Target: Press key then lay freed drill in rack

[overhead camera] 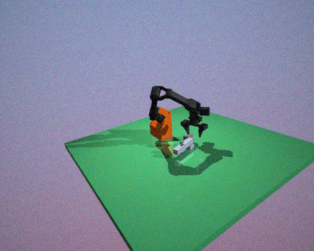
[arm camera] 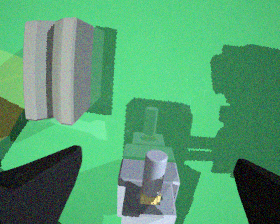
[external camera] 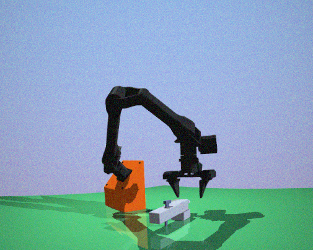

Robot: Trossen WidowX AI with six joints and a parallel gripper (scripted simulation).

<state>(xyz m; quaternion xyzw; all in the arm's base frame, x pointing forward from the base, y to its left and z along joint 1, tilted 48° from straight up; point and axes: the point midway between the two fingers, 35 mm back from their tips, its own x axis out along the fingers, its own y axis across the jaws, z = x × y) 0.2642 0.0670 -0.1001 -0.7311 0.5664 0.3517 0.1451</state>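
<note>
My gripper (overhead camera: 194, 135) (external camera: 189, 197) (arm camera: 163, 163) is open and empty, pointing down above the far end of the pale holder block (overhead camera: 183, 146) (external camera: 169, 212) (arm camera: 126, 198). The drill (arm camera: 155, 172), a pale grey cylinder with a gold patch at its base, stands in that end of the block. In the wrist view it is between the two fingers, below their tips, untouched. The blue-grey key (external camera: 167, 203) has its head close above the block top, and its thin stem shows below the block. The grey grooved rack (arm camera: 66, 70) is empty, up and left of the drill in the wrist view.
The orange base block (overhead camera: 165, 124) (external camera: 135, 189) stands behind and left of the holder block, with the arm's lower joint in front of it. The green table (overhead camera: 138, 199) (external camera: 51, 229) carries the arm's dark shadow around the holder block.
</note>
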